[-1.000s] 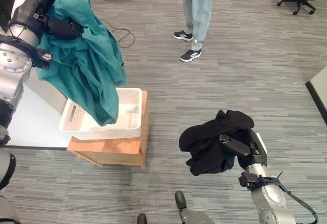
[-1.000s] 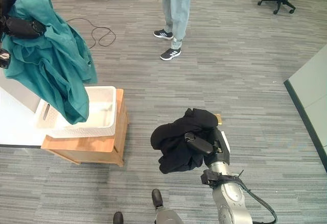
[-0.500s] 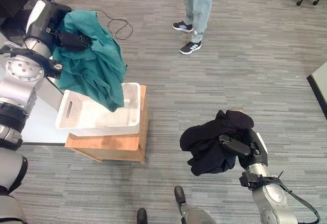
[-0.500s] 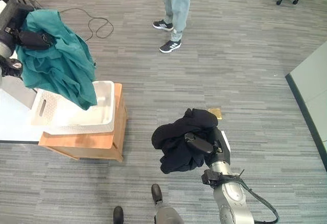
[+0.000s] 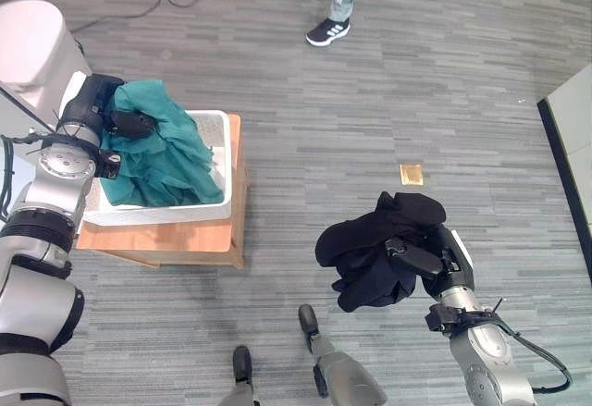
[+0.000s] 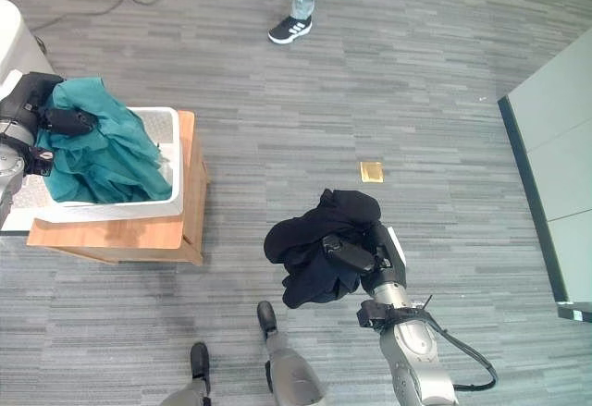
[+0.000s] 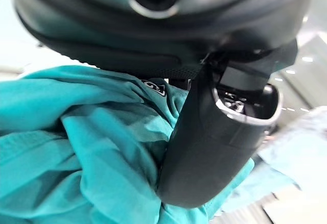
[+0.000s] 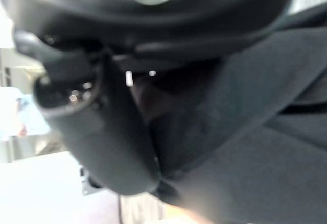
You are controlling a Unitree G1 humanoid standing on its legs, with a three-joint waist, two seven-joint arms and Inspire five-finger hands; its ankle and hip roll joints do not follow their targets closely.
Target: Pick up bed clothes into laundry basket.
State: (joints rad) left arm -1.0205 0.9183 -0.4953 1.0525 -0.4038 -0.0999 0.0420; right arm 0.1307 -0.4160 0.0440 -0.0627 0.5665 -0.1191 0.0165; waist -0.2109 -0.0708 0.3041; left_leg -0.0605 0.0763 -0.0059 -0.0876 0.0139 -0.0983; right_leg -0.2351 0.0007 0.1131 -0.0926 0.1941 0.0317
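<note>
Grey plank flooring (image 5: 462,82) runs across the room, with a person's shoes (image 5: 328,31) at twelve o'clock. At nine o'clock the left robot gripper (image 5: 129,125) has its jaws closed on the teal garment (image 5: 166,161), bunching a fold at the top of the heap; the left wrist view shows a jaw (image 7: 214,147) pressed into that cloth. Most of the garment lies slumped inside the white laundry basket (image 5: 222,207), which sits on a low wooden worktop (image 5: 166,239). At five o'clock the right robot gripper (image 5: 418,260) is closed on a black garment (image 5: 370,249), held clear of the floor and well apart from the basket. Both pieces look light, limp and shapeless, likely to drape and trail, so a gathered handful near the middle seems the safest hold. The black bundle has no clear long axis; its loose folds hang downward. A small brass floor plate (image 5: 411,175) lies beyond it.
</note>
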